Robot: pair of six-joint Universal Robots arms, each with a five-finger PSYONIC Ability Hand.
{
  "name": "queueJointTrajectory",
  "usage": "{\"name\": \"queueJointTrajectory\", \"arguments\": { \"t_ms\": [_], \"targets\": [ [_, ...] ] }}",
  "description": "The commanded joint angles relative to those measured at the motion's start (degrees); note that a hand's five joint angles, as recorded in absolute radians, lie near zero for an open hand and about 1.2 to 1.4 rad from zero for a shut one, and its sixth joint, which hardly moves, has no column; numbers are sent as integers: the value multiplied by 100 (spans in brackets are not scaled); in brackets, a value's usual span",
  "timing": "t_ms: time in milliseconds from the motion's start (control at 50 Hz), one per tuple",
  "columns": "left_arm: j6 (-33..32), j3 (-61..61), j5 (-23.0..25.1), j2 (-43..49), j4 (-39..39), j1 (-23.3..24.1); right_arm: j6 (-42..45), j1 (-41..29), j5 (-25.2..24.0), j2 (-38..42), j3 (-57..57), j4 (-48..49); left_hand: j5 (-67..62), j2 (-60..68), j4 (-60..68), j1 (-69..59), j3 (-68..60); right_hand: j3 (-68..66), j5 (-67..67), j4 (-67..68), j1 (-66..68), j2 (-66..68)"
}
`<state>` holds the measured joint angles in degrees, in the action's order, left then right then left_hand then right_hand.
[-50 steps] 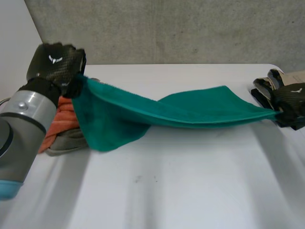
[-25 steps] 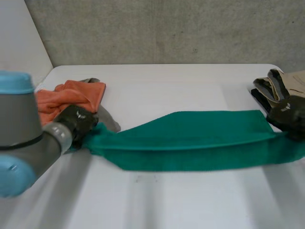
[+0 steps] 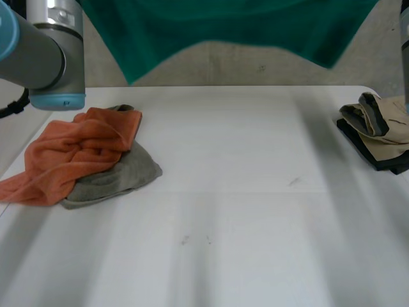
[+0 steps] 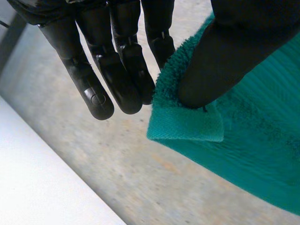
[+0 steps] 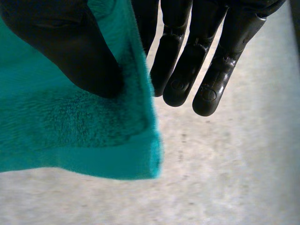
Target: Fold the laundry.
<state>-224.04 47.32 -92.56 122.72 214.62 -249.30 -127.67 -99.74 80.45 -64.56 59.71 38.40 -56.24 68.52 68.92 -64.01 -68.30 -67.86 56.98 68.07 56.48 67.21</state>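
A green towel [image 3: 223,25] hangs spread high above the table, its lower edge arching up in the middle in the head view. My left hand [image 4: 117,61] pinches one corner of the green towel [image 4: 225,126] between thumb and fingers. My right hand [image 5: 197,56] pinches the opposite corner of the green towel [image 5: 84,136] the same way. The left arm [image 3: 45,51] rises at the table's left.
A crumpled orange cloth [image 3: 70,153] lies on a grey cloth [image 3: 121,176] at the table's left. A folded stack of tan and dark cloths [image 3: 380,131] sits at the right edge of the white table [image 3: 243,224]. A concrete wall stands behind.
Both hands have lifted the green towel from low over the table to high above it, stretched out between them. The hands have left the head view upward.
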Motion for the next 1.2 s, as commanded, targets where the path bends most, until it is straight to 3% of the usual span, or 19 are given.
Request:
{"name": "queueJointTrajectory", "arguments": {
  "t_ms": [20,240,380,560,700,760,880,1020,1100,1200],
  "targets": [
    [89,1041,106,-55,-263,31,-22,-116,6,48,682,-570,-1376,1148,1108,-1599,-1169,-1214,1302,1193,2352,1279],
    [133,2948,124,111,-324,57,-22,-81,-3,707,1947,-1009,-1376,1148,1108,-1599,-1169,-1214,1302,1193,2352,1279],
    [10,4275,115,-19,-534,57,-13,33,6,532,2510,-2352,-1376,1148,1108,-1599,-1169,-1214,1302,1193,2352,1279],
    [-184,5971,106,-2135,-2394,-92,355,1368,-248,-1224,3090,-5918,-1376,1148,1108,-1599,-1169,-1214,1302,1193,2352,1279],
    [-131,6500,177,-2973,-4662,39,1814,2134,-811,-1938,3644,-7188,-1376,1148,1108,-1599,-1169,-1214,1302,1193,2352,1279],
    [-131,6396,168,-2956,-4912,180,2105,2266,-934,-1956,3715,-7154,-1376,1148,1108,-1599,-1169,-1214,1302,1193,2352,1279],
    [-78,5596,80,-2263,-3780,259,1694,2109,-952,-1264,3505,-5866,-1376,1148,1108,-1599,-1169,-1214,1302,1193,2352,1279],
    [-148,4499,28,-981,-2699,294,1297,1142,-601,-269,2793,-4579,-1376,1148,1108,-1599,-1169,-1214,1302,1193,2352,1279],
    [-157,3744,-235,-243,-2513,303,1270,966,-215,468,2170,-3948,-1376,1148,1108,-1599,-1169,-1214,1302,1193,2352,1279],
    [-183,2811,-544,541,-2451,409,1288,746,-117,1058,1668,-3375,-1376,1148,1108,-1599,-1169,-1214,1302,1193,2352,1279]
  ]
}}
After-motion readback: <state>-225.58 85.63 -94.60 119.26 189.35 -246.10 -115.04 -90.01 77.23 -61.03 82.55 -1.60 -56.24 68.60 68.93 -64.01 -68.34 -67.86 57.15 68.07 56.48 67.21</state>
